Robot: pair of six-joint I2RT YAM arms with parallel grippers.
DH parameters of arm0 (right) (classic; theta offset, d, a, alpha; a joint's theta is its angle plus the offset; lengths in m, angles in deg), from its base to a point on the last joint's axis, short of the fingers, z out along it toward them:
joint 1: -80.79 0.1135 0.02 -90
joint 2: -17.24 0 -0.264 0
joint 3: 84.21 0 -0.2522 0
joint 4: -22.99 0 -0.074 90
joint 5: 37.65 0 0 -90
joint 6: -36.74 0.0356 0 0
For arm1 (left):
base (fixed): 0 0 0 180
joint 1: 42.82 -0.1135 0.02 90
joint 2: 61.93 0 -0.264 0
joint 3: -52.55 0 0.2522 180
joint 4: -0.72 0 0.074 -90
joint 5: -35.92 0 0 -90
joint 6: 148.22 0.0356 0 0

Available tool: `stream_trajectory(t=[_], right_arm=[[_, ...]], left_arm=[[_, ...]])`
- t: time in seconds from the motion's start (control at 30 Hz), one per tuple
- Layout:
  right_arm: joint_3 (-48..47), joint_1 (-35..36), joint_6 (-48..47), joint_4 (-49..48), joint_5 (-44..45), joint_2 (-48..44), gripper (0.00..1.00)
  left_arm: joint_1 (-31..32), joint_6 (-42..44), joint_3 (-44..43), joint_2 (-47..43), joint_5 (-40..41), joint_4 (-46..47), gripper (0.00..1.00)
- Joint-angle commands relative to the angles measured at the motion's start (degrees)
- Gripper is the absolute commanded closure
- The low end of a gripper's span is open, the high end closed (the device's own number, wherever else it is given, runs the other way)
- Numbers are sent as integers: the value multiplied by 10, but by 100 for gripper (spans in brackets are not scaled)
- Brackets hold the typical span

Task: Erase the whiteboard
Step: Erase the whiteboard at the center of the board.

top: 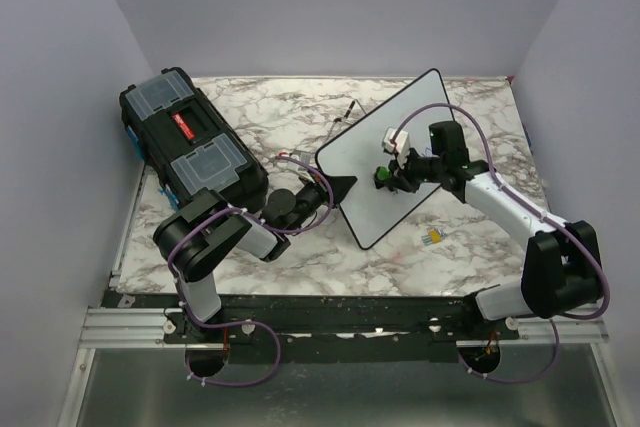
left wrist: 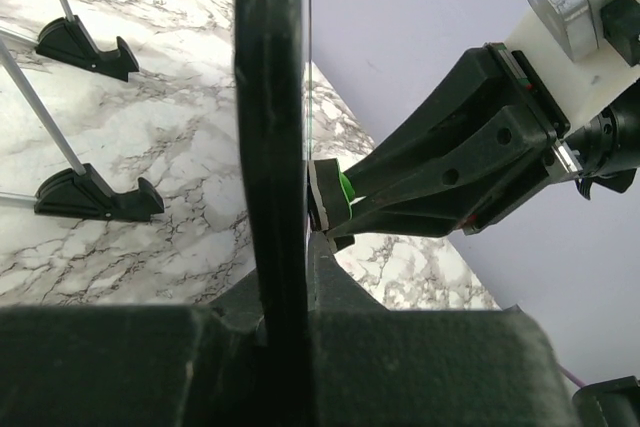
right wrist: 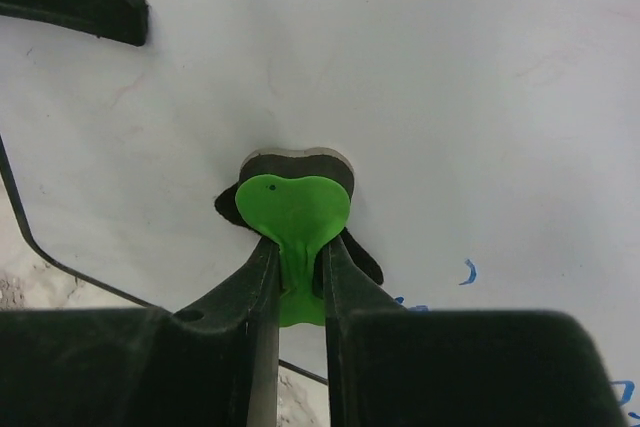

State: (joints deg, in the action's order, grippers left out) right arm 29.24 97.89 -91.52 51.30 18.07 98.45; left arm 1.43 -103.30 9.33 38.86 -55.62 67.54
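Top external view, right of centre on the tabletop [top: 290, 122]: whiteboard [top: 372, 209] tilted up. Pinched at its left rim by the closed left end effector [top: 338, 187]; pressed on its face by an eraser [right wrist: 292, 212], green grip clamped in the closed right end effector [right wrist: 298, 277]. Probably light, stiff, slick-faced; best gripped by the frame. Blue marks [right wrist: 468, 272] cut off low in right wrist; rear face hidden.
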Motion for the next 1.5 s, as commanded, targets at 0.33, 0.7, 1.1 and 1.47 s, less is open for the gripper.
stream_trajectory(t=[0.33,0.7,1.1,1.47], right_arm=[[98,-38,-78,-32,0,-20,99],[64,37,-65,-24,-49,-4,99],[10,33,31,-140,129,-12,99],[92,15,-51,-46,59,-17,99]], left_arm=[[21,-19,-18,-11,-88,98,100],[21,-21,-20,-9,-85,98,100],[21,-19,-15,-13,-87,98,100],[20,-19,-13,-13,-87,104,100]])
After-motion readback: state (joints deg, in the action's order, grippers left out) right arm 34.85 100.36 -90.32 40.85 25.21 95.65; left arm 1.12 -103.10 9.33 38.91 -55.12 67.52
